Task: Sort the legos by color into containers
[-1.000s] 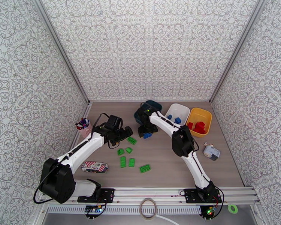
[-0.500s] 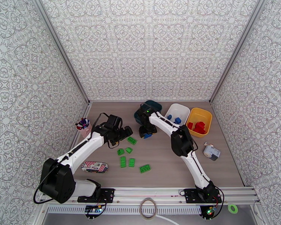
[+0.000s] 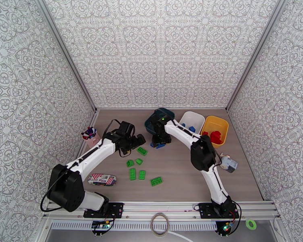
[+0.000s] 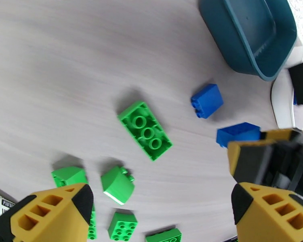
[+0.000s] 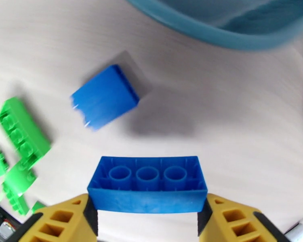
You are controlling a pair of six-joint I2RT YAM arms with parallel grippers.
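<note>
My right gripper [image 5: 147,216] is shut on an oblong blue lego [image 5: 146,184], held hollow side up just above the table, in front of the dark teal container [image 5: 232,25]. A second blue lego [image 5: 105,95] lies loose beside it. My left gripper [image 4: 161,210] hangs open over several green legos [image 3: 136,168], with one oblong green lego [image 4: 145,130] ahead of its fingers. In the top view the right gripper [image 3: 158,142] sits right of the left gripper [image 3: 132,144]. The white container [image 3: 196,117] holds blue legos; the yellow container [image 3: 220,122] holds red ones.
A pink cup of pens [image 3: 90,136] stands at the left wall. A white printed pouch [image 3: 102,179] lies near the left arm's base. A small white and grey object [image 3: 228,163] rests at the right. Bare table lies at the front right.
The right gripper has closed onto the oblong blue lego and raised it a little; its elbow has swung right. The left arm has edged slightly forward, still open.
</note>
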